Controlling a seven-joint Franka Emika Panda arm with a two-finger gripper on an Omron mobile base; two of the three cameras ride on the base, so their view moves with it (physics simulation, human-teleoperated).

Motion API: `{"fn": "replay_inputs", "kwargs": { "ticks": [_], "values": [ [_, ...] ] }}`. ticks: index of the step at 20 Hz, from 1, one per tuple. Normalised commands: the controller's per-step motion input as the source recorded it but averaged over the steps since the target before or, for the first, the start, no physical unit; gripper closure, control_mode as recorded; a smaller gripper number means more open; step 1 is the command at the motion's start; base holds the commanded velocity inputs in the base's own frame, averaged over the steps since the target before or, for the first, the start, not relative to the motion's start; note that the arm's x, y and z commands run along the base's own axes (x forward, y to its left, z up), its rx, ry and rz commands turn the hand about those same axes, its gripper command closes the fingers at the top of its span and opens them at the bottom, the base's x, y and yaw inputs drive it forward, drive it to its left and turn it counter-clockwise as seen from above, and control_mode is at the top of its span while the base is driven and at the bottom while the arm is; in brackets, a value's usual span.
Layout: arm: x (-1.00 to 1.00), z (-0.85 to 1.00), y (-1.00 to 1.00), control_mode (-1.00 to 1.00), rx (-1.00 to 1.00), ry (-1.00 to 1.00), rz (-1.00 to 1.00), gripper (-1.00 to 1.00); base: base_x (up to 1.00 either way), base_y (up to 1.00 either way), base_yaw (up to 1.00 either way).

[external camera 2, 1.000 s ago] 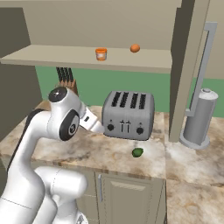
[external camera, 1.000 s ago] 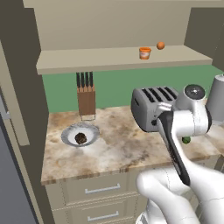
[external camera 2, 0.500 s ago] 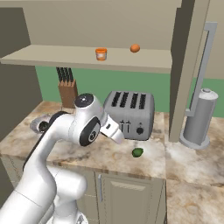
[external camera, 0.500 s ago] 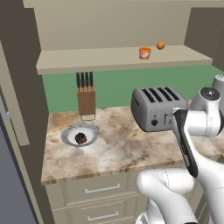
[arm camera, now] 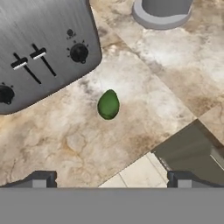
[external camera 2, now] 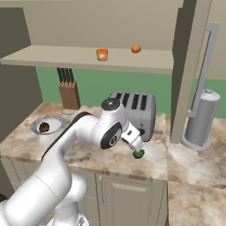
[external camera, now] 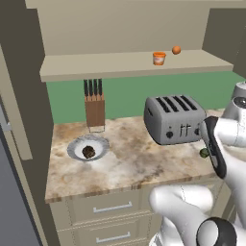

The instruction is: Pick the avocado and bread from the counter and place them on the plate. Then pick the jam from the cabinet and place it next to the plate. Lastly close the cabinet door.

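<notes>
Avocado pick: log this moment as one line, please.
phase: approach avocado | gripper: open, above it, no contact | bread: on plate | jam: on cabinet shelf | toaster: beside avocado

The avocado (arm camera: 108, 104), a small dark-green ovoid, lies on the marbled beige desk (external camera: 125, 163) near its front edge. The bread (external camera: 88, 152), a dark-brown lumpy chunk, sits in the middle of the fluted grey-white plate (external camera: 74, 147), well apart at the avocado's 9 o'clock. The orange jam (external camera: 159, 58) stands upright on the open cabinet's (external camera: 120, 29) shelf, at the plate's 1 o'clock.
</notes>
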Motion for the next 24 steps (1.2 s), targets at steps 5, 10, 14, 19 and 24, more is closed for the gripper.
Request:
{"fn": "replay_inputs", "kwargs": {
  "ticks": [5, 10, 14, 19, 24],
  "values": [
    [0.23, -0.23, -0.34, -1.0, 0.01, 0.07, 0.0, -1.0, 0.0, 0.0, 0.0],
    [0.28, -0.27, -0.19, -1.0, 0.0, 0.07, 0.04, -1.0, 0.0, 0.0, 0.0],
    [0.3, -0.27, -0.04, -1.0, 0.0, 0.03, 0.05, -1.0, 0.0, 0.0, 0.0],
    [0.35, -0.28, 0.0, -1.0, 0.0, 0.07, 0.03, -1.0, 0.0, 0.0, 0.0],
    [0.23, -0.29, -0.04, -1.0, 0.0, 0.08, 0.01, -1.0, 0.0, 0.0, 0.0]
  ]
}}
